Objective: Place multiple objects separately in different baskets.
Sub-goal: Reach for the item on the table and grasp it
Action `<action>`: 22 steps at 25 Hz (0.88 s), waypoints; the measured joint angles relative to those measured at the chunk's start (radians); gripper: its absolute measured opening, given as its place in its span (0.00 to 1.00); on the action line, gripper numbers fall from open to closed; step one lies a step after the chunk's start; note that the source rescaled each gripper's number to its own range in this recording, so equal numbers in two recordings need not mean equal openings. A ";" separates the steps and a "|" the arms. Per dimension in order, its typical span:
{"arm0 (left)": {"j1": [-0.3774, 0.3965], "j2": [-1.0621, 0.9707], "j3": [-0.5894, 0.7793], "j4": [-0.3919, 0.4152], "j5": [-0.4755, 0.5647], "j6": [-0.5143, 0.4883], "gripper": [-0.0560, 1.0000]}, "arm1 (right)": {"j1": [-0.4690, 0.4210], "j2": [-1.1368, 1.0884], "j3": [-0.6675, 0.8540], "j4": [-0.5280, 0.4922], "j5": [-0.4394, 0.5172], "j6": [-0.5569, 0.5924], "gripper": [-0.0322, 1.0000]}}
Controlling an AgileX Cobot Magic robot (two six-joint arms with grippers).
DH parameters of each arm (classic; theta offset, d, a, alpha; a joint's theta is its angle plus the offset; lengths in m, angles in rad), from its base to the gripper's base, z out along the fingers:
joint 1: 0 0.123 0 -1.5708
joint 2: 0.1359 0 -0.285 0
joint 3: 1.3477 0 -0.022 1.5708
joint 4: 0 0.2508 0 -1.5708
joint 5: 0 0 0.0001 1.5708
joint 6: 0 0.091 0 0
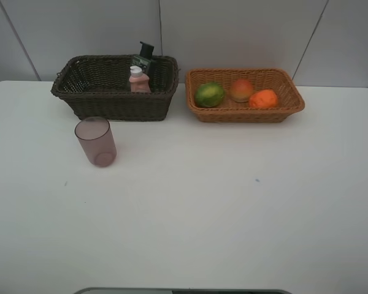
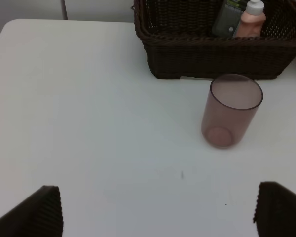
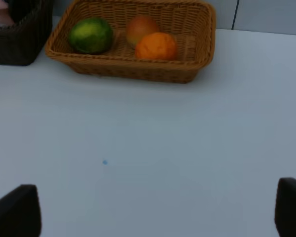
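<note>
The mauve cup point(image 1: 96, 141) point(image 2: 231, 110) stands upright on the table just in front of the dark brown basket point(image 1: 110, 105) point(image 2: 207, 59). That basket holds the pink white-capped bottle point(image 1: 138, 80) point(image 2: 251, 19) and the dark grey bottle point(image 1: 145, 55) point(image 2: 227, 19). In the orange-tan basket point(image 1: 245, 115) point(image 3: 133, 66) lie the green fruit point(image 1: 209, 94) point(image 3: 91, 35), the peach point(image 1: 241, 90) point(image 3: 142, 27) and the orange point(image 1: 264, 98) point(image 3: 156, 46). My left gripper point(image 2: 160, 211) is open and empty, well short of the cup. My right gripper point(image 3: 153, 210) is open and empty, short of the tan basket. Neither arm shows in the exterior view.
The white table point(image 1: 221, 208) runs wide in front of both baskets, which stand side by side at its far edge against a grey panelled wall point(image 1: 233, 30). A small blue speck point(image 3: 104, 162) marks the tabletop.
</note>
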 joint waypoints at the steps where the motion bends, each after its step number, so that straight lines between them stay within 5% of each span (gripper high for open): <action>1: 0.000 0.000 0.000 0.000 0.000 0.000 1.00 | 0.000 -0.027 0.021 0.000 0.000 0.000 1.00; 17: 0.000 0.000 0.000 0.000 0.000 0.000 1.00 | -0.004 -0.080 0.051 0.006 -0.037 -0.002 1.00; 22: 0.000 0.000 0.000 0.000 0.000 0.000 1.00 | -0.104 -0.080 0.054 0.010 -0.042 -0.004 1.00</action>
